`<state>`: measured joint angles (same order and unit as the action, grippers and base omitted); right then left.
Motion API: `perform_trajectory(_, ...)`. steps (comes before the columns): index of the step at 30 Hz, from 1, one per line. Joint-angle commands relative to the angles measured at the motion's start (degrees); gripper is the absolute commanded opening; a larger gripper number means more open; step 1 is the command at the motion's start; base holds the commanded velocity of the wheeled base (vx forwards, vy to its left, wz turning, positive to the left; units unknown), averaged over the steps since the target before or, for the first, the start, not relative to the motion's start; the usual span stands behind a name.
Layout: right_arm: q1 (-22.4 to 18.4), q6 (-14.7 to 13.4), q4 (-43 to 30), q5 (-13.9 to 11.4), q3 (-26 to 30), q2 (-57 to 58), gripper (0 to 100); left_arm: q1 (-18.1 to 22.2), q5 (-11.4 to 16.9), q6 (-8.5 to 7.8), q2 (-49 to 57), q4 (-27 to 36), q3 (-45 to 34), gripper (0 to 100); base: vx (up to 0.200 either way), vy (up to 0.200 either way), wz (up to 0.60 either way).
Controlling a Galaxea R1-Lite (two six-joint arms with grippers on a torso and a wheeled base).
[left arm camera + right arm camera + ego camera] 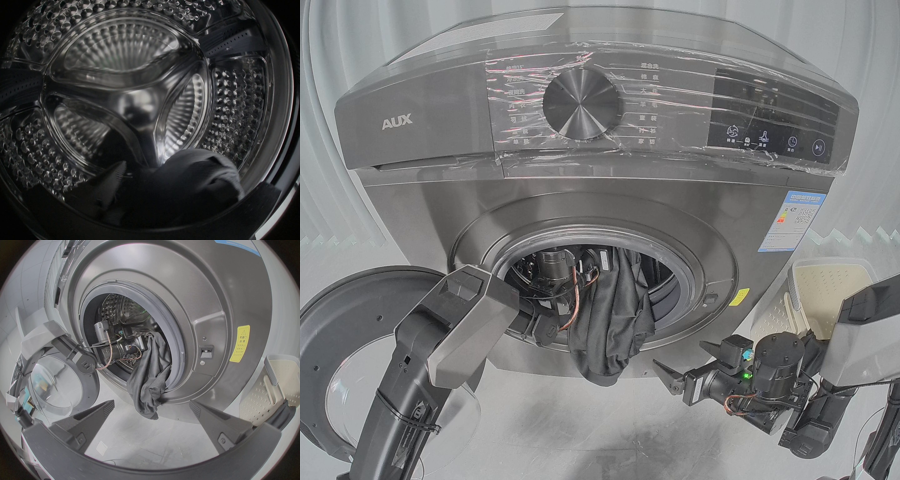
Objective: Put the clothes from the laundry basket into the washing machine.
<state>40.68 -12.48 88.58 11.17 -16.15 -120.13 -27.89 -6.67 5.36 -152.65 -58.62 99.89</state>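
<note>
The washing machine [650, 206] stands with its round opening uncovered. A dark garment [612, 312] hangs out of the drum over the lower lip, its end dangling toward the floor; it also shows as garment [150, 377]. My left arm reaches into the drum, and my left gripper [600, 259] sits just inside the opening against the garment's top. Inside the drum my left gripper [156, 175] is open: one ribbed fingertip [117, 175] is bare, and the bunched cloth [193, 178] covers the other. My right gripper [687, 362] hangs open and empty low in front of the machine, beside the laundry basket [831, 290].
The machine's door [337, 350] is swung wide open on the left, close to my left arm. The cream basket [281, 380] stands against the machine's right front corner. Bare pale floor [562, 412] lies in front of the machine.
</note>
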Motion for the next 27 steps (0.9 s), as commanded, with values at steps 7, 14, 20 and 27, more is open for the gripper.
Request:
perform_trajectory(7, 0.0, 0.0, 0.0, 0.0, -0.1, -0.1, 100, -2.1, 1.8, -0.18, 10.9, 6.7, -18.4, 100, 0.000, 0.000, 0.00)
perform_trajectory(14, -0.1, 0.0, 0.0, 0.0, -0.1, -0.1, 100, -3.1, 5.1, -0.09, 11.3, 7.3, -23.0, 100, 0.000, 0.000, 0.00)
perform_trajectory(20, 0.0, 0.0, 0.0, 0.0, -0.2, -0.3, 100, -4.0, 6.9, -0.09, 10.1, 7.3, -25.5, 100, 0.000, 0.000, 0.00)
perform_trajectory(27, 0.0, 0.0, 0.0, 0.0, -0.2, -0.3, 100, -4.1, 6.8, -0.71, 7.6, 6.5, -25.2, 0, 0.000, 0.000, 0.00)
